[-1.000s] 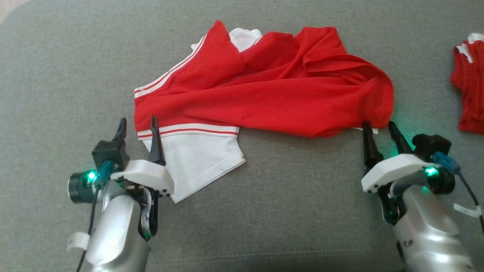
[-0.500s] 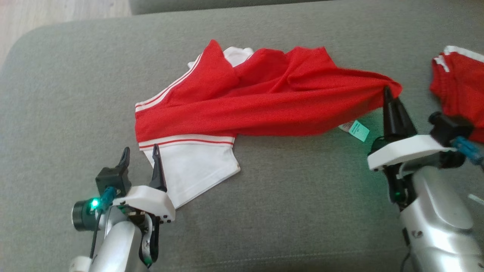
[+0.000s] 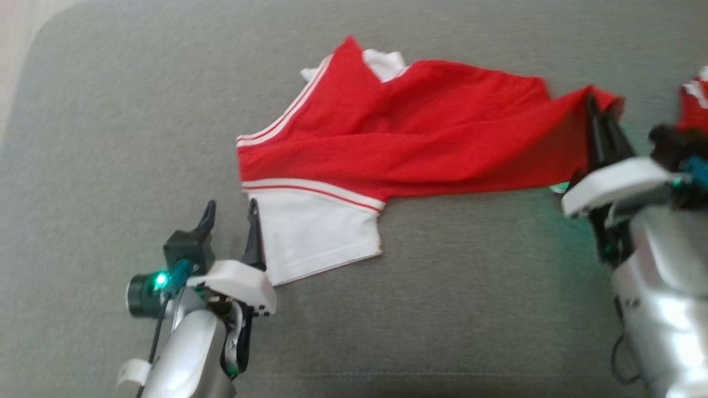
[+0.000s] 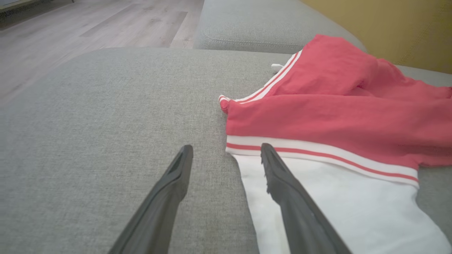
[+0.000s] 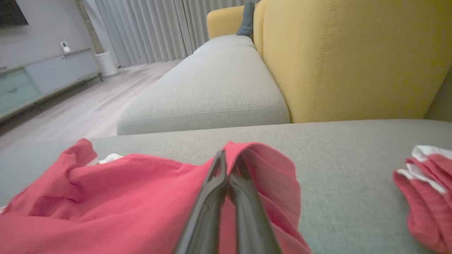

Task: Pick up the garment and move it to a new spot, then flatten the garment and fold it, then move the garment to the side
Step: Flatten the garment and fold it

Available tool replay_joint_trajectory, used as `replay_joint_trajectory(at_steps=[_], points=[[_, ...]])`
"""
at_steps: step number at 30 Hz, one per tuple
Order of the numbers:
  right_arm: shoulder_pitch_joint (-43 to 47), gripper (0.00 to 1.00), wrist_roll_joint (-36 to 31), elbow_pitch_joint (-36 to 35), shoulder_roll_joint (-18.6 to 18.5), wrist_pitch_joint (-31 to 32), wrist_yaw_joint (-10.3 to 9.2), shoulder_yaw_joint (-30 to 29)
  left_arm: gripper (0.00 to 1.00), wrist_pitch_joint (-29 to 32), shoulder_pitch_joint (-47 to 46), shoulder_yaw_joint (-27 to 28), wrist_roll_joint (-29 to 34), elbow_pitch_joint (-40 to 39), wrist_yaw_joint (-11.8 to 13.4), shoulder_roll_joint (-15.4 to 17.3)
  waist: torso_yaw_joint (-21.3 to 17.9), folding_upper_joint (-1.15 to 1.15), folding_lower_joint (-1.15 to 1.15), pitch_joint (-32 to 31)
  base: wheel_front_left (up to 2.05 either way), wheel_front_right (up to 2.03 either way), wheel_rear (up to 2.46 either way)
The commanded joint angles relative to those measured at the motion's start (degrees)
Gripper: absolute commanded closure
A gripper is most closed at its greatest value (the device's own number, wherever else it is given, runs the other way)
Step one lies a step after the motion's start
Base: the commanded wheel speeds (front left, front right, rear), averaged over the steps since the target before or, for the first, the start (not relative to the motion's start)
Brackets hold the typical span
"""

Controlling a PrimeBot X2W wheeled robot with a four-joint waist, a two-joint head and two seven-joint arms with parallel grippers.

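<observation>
Clamping down now with the right gripper (image 3: pixel 600 113) on the far right edge of the red and white garment (image 3: pixel 415 138): fingers squeezed fully together, a fold of red cloth caught between them and draping over the tips. Standing open just short of that edge a second ago, with the cloth slumped in a loose heap; now pinching it and drawing it up and out to the right, pulling the red part into a long, taut band. Allowing for the head camera having swung as well, so not reading the garment's drift across the picture as travel over the sofa cushion (image 3: pixel 110 138). Judging this as the flattening under way: pulling the bunched end out straight, with the folding and the move aside still waiting. Keeping the left gripper (image 3: pixel 231 207) spread wide and holding nothing, hovering at the garment's near left corner, one finger over the edge of the white part (image 3: pixel 315 237), the other over bare cushion. Leaving most of the garment resting on the cushion, stretching from the white part beside the left gripper across to the raised edge in the right gripper's pinch. Noting a second red garment (image 3: pixel 696 108) off to the right, just beyond the right gripper and apart from the held cloth. Expecting, as a guess only, a need for closing the left gripper on the white side before folding the whole thing.
</observation>
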Motion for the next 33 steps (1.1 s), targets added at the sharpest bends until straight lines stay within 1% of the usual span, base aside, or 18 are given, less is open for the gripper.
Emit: replay_joint_trajectory(at_steps=[1, 2, 4, 6, 9, 10, 13, 17, 22, 27, 33], points=[[-3.48, 0.65, -1.65, 0.63, -0.93, -0.16, 0.11, 0.29, 0.0, -0.29, -2.23, 1.1, -0.36, -1.46, 0.28, 0.73, 2.48, 0.0, 0.0, 1.97, 0.0, 0.0, 0.0], [-4.89, 0.02, -3.38, 3.67, -1.28, -0.24, 0.11, -0.49, 0.0, -0.29, -2.42, 0.57, -0.48, -1.38, 0.31, 0.73, 3.15, 0.0, 0.0, 2.26, 0.0, 0.0, 0.0], [-7.32, 0.0, -6.12, 9.53, -1.51, -0.71, 0.11, -3.52, 0.0, -0.29, -2.61, -0.33, -0.9, -1.32, 0.61, 0.73, 4.26, 0.0, 0.0, 2.46, 0.0, 0.0, 0.0], [-8.85, 0.0, -8.99, 13.81, -1.5, -1.52, 0.11, -7.0, 0.0, -0.29, -2.38, -0.57, -1.71, -1.42, 1.52, 0.73, 4.79, 0.0, 0.0, 1.89, 0.0, 0.0, 0.0], [-9.29, 0.0, -12.35, 16.08, -0.51, -2.34, 0.11, -10.73, 0.0, -0.29, -1.22, -0.27, -2.29, -2.27, 2.25, 0.73, 4.38, 0.0, 0.0, 0.42, 0.0, 0.0, 0.0], [-9.0, 0.0, -13.36, 15.38, -0.14, -2.41, 0.11, -11.25, 0.0, -0.29, -0.68, 0.0, -2.37, -2.6, 2.4, 0.73, 4.03, 0.0, 0.0, -0.15, 0.0, 0.0, 0.0], [-5.76, 0.0, -15.01, 8.04, 1.14, -2.46, 0.11, -11.85, 0.0, -0.29, 0.91, 1.3, -1.97, -3.94, 2.84, 0.73, 2.66, 0.0, 0.0, -1.9, 0.0, 0.0, 0.0], [1.24, 0.0, -14.05, 0.78, 2.73, -2.47, 0.11, -12.18, 0.0, -0.29, 3.33, 3.52, -0.88, -5.75, 3.28, 0.73, 0.69, 0.0, 0.0, -4.32, 0.0, 0.0, 0.0], [8.99, 0.0, -11.71, -6.16, 4.48, -2.48, 0.11, -11.19, 0.0, -0.29, 6.41, 5.64, 1.3, -7.09, 2.79, 0.73, -1.33, 0.0, 0.0, -6.56, 0.0, 0.0, 0.0], [13.62, 0.0, -9.71, -9.0, 6.09, -2.48, 0.11, -9.73, 0.0, -0.29, 8.88, 5.75, 3.18, -6.6, 1.67, 0.73, -1.91, 0.0, 0.0, -8.47, 0.0, 0.0, 0.0], [17.44, 0.0, -9.24, -9.28, 6.89, -2.48, 0.11, -7.37, 0.0, -0.29, 11.39, 5.76, 3.28, -6.28, 0.93, 0.73, -1.94, 0.0, 0.0, -11.04, 0.0, 0.0, 0.0]])
